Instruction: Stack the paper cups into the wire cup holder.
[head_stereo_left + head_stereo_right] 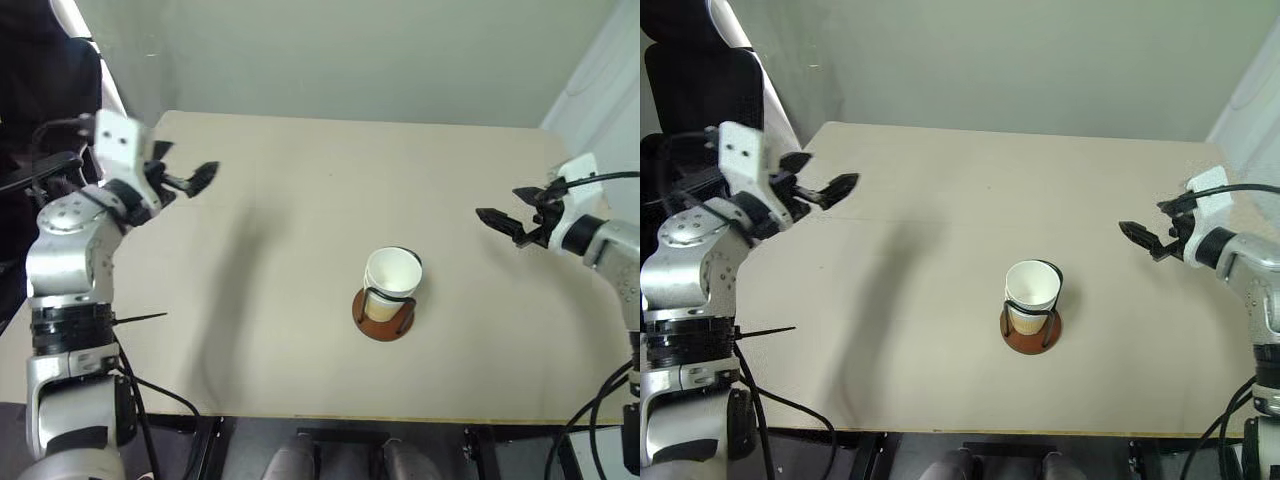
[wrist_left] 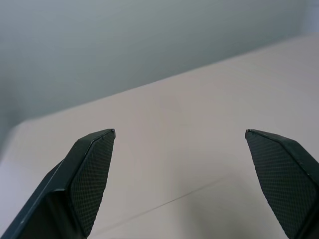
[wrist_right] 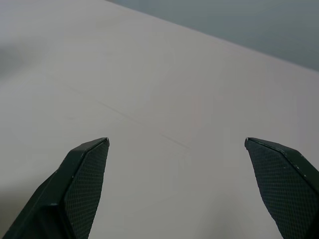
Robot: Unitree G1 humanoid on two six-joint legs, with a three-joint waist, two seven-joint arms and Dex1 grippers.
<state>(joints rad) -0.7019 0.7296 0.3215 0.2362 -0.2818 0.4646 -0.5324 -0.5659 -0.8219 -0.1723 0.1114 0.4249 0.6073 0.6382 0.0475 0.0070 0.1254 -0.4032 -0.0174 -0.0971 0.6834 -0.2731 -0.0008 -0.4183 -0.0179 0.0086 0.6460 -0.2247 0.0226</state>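
Cups sitting in the holder on a tan table, both grippers hanging wide apart and empty.

In the left eye view, a plain tan table is filling most of the frame, with a pale wall running behind it along the top. The paper cups are nesting as one stack in the wire cup holder, just right of the frame's centre and tilting slightly. The left gripper is reaching in from the upper left, fingers spread and holding nothing; the right gripper is pointing inward from the right edge, likewise spread and holding nothing. In the left wrist view, two black fingers are standing far apart over bare tabletop and grey wall. In the right wrist view, the fingers are gaping equally over bare table.
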